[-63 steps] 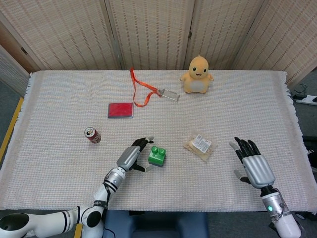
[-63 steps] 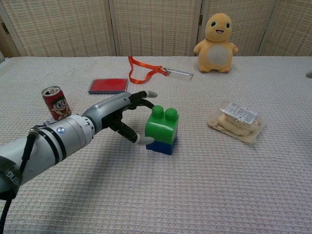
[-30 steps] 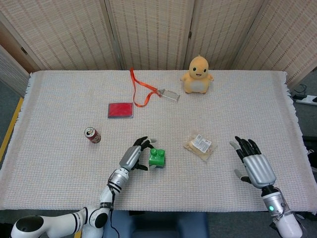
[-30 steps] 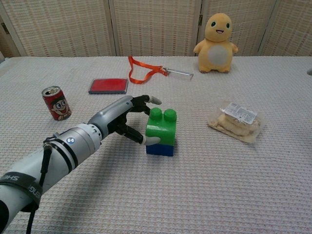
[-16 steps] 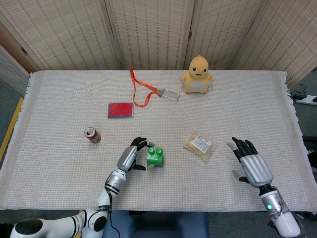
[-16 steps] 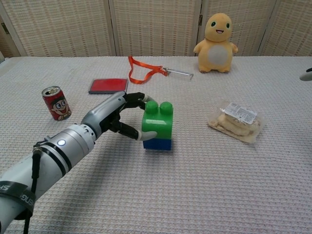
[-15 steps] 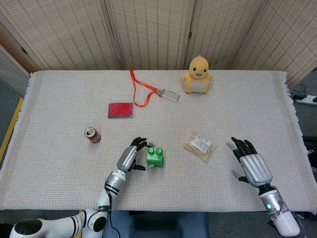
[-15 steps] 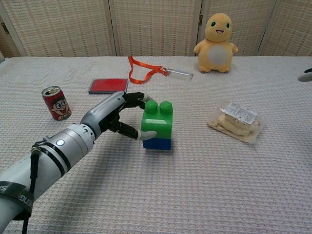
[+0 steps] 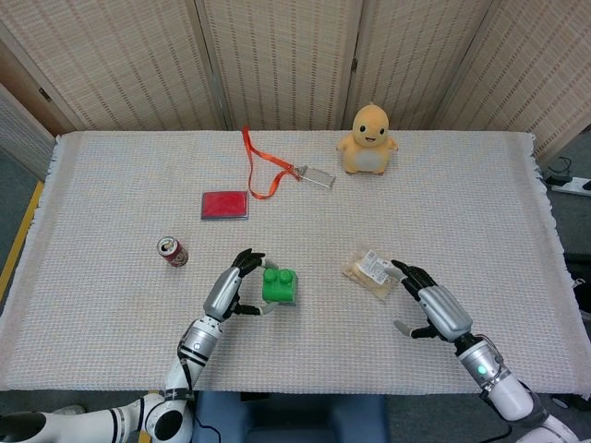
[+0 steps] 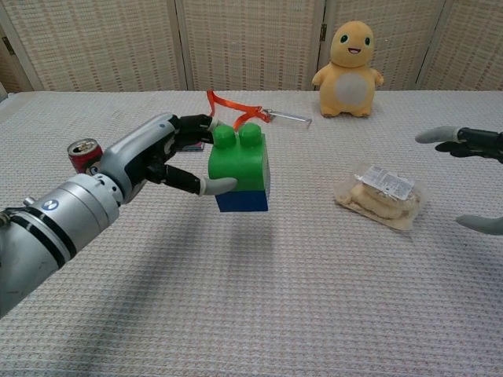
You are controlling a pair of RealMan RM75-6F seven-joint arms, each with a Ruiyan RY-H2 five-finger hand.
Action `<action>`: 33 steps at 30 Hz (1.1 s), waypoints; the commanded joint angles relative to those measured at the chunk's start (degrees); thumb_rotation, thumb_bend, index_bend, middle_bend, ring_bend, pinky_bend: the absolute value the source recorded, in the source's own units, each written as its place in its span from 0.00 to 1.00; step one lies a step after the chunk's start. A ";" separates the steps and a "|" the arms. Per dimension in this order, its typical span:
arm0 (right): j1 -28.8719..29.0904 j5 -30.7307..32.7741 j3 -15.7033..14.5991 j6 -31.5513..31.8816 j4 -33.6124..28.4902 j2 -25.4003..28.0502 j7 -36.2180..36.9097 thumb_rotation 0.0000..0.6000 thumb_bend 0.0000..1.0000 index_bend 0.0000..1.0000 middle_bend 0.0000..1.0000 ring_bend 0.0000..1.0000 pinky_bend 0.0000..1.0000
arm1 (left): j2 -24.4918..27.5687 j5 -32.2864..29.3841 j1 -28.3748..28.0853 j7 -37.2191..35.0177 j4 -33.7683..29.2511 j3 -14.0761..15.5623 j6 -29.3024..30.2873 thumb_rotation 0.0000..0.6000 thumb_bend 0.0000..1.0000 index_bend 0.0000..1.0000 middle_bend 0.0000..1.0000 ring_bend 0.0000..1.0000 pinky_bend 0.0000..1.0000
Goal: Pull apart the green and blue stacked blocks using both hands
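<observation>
Stacked blocks (image 10: 239, 169) were gripped aloft by left hand (image 10: 161, 161) | right hand (image 9: 432, 309) was held wide beside snack packet (image 9: 373, 270)

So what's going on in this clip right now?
The left hand grips the stacked blocks, green block on top of blue block, and holds them lifted off the table; the two are not yet pulled apart. The right hand is open, fingers spread, over the table beside the snack packet, apart from the blocks. A soda can, red wallet, orange lanyard and yellow plush toy sit untouched.
</observation>
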 commanded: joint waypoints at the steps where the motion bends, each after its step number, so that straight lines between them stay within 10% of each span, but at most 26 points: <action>1: 6.60 -6.27 -1.43 -1.18 9.21 -6.69 29.03 1.00 0.36 0.00 0.00 0.00 0.00 | 0.96 -0.35 0.49 0.51 -1.82 -0.48 0.65 1.00 0.30 0.38 0.69 0.18 0.00; 13: 11.56 -6.04 -1.49 2.11 22.88 -18.36 54.92 1.00 0.36 0.05 0.07 0.00 0.00 | 2.67 -1.79 1.33 2.03 -5.86 -1.97 2.13 1.00 0.31 0.40 0.70 0.19 0.00; 33: 19.69 -0.73 3.12 -3.02 28.24 -28.65 60.15 1.00 0.36 0.09 0.10 0.02 0.00 | 4.06 -3.50 0.95 2.25 -8.06 -3.07 1.18 1.00 0.32 0.40 0.70 0.19 0.00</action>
